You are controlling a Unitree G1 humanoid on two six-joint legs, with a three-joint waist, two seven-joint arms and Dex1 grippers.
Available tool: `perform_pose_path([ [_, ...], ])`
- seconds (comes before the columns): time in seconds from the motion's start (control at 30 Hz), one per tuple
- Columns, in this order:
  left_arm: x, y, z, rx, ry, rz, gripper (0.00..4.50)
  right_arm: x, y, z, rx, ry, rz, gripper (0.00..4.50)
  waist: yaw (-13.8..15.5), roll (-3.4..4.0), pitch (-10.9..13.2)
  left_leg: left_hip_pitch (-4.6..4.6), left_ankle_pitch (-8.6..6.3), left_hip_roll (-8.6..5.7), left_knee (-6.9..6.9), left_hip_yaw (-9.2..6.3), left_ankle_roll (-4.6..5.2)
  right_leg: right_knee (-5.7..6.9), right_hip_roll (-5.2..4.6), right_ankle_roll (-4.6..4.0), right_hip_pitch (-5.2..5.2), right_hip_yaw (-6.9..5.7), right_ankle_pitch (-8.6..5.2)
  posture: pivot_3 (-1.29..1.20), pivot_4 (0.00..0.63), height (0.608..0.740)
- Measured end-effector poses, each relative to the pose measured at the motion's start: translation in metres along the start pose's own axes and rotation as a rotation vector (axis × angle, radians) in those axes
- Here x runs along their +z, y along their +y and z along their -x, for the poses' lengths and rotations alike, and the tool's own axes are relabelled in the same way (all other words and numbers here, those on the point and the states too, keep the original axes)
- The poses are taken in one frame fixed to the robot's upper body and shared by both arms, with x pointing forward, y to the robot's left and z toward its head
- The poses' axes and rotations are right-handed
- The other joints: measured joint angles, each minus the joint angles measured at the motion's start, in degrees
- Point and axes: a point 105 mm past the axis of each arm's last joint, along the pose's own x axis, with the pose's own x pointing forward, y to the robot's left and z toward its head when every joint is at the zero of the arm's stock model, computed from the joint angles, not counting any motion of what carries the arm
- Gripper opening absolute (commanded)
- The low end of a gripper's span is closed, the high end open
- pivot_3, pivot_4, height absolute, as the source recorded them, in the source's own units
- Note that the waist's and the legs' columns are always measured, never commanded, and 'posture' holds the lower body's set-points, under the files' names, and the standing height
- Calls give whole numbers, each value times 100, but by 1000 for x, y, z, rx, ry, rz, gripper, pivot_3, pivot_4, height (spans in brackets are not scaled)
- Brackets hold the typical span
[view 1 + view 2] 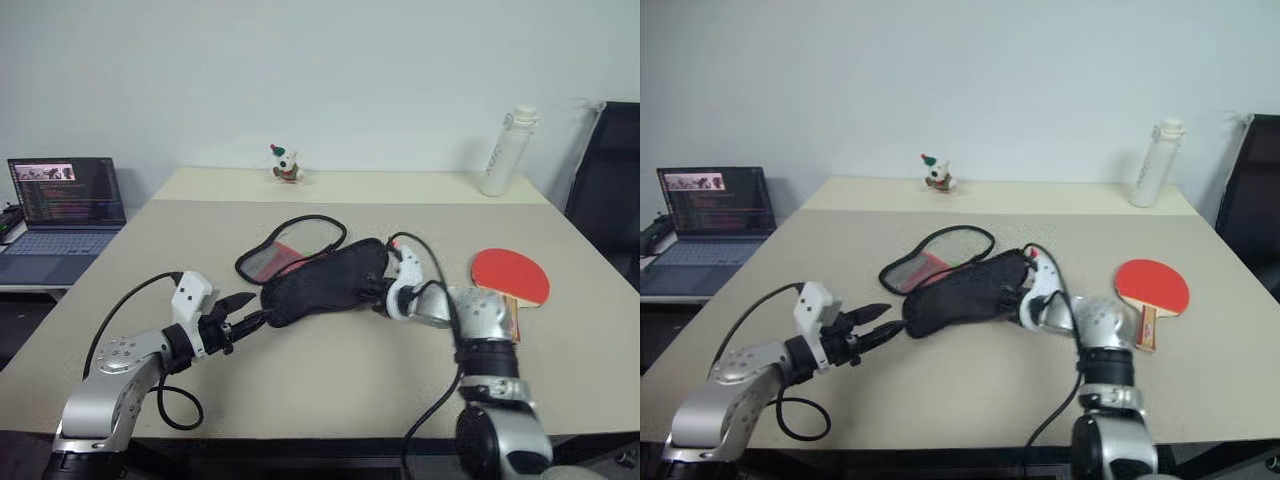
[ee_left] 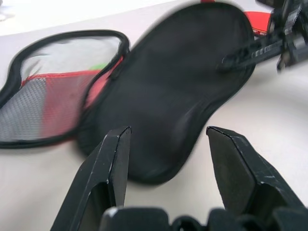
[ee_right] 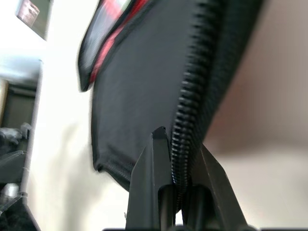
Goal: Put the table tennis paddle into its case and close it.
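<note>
The case [image 1: 320, 280] lies unzipped at the table's middle, its black half toward me and the red, mesh-lined half [image 1: 285, 255] folded out behind it. My right gripper [image 1: 378, 290] is shut on the zipper edge [image 3: 190, 91] of the black half at its right end. My left gripper [image 1: 245, 308] is open at the case's near-left end, and its fingers [image 2: 118, 154] stand apart just short of the black fabric [image 2: 173, 91]. The table tennis paddle [image 1: 511, 275] lies flat to the right, red face up, with its handle pointing toward me beside my right arm.
An open laptop [image 1: 65, 200] sits on a lower desk to the left. At the table's far edge are a small toy figure [image 1: 286, 165] and, to the right, a white bottle [image 1: 507, 152]. A black chair [image 1: 610, 190] stands at the far right.
</note>
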Motion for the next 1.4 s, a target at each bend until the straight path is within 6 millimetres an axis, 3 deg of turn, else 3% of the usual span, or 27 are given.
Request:
perform_pose_path([
  [0.13, 4, -10, -5, -38, -10, -19, 2724, 37, -26, 26, -82, -1, 134, 19, -13, 0, 1, 1, 0, 3, -11, 9, 0, 0, 6, -8, -8, 9, -5, 0, 150, 740],
  [0.27, 15, -23, -13, -100, -29, -38, 2724, 59, -42, 35, -132, 28, 278, 19, -62, 0, 2, 1, 0, 8, -15, 14, -1, -2, 12, -12, -13, 17, -8, 0, 150, 740],
  [0.43, 27, -32, -17, -191, -29, -78, 2724, 62, -53, 30, -138, 110, 446, 19, -85, 1, 8, -2, 0, 7, -14, 16, -2, -16, 12, -12, -11, 16, -8, 0, 150, 740],
  [0.6, 53, -32, -20, -252, -67, -154, 2724, 71, -59, 30, -144, 133, 561, 19, -72, -1, 20, -5, 4, 6, -13, 15, -8, -21, 10, -12, -9, 12, -8, 0, 150, 740],
  [0.77, 54, -31, -20, -262, -64, -156, 2724, 82, -54, 26, -149, 92, 618, 1431, -93, 1, 22, -5, 11, 9, -14, 15, -21, -21, 10, -12, -10, 12, -8, 0, 150, 740],
  [0.93, 49, -31, -20, -260, -52, -145, 2724, 92, -65, 26, -233, 12, 667, 3140, -92, 2, 26, -5, 12, 7, -12, 17, -23, -22, 8, -12, -9, 13, -8, 0, 150, 740],
  [1.07, 47, -31, -20, -260, -51, -140, 2724, 113, -81, 41, -376, -85, 745, 4484, -92, 3, 29, -6, 13, 6, -12, 17, -24, -22, 8, -12, -9, 14, -8, 0, 150, 740],
  [1.13, 45, -30, -21, -253, -46, -137, 2724, 127, -92, 56, -467, -131, 806, 4484, -82, 4, 29, -5, 13, 6, -12, 17, -24, -23, 8, -12, -9, 13, -8, 0, 150, 740],
  [1.23, 42, -27, -21, -246, -40, -126, 2724, 133, -97, 67, -479, -139, 813, 4484, -82, 4, 29, -5, 13, 7, -11, 19, -25, -21, 8, -12, -9, 14, -9, 0, 150, 740],
  [1.33, 42, -27, -21, -251, -48, -128, 2724, 115, -85, 61, -285, -51, 714, 4484, -128, 5, 30, 0, 13, 11, -12, 25, -25, -15, 10, -13, -9, 17, -8, 0, 150, 740],
  [1.4, 42, -27, -21, -253, -47, -126, 2724, 101, -66, 59, -118, 12, 688, 4484, -132, 8, 32, -1, 13, 12, -13, 21, -24, -12, 10, -13, -9, 15, -8, 0, 150, 740],
])
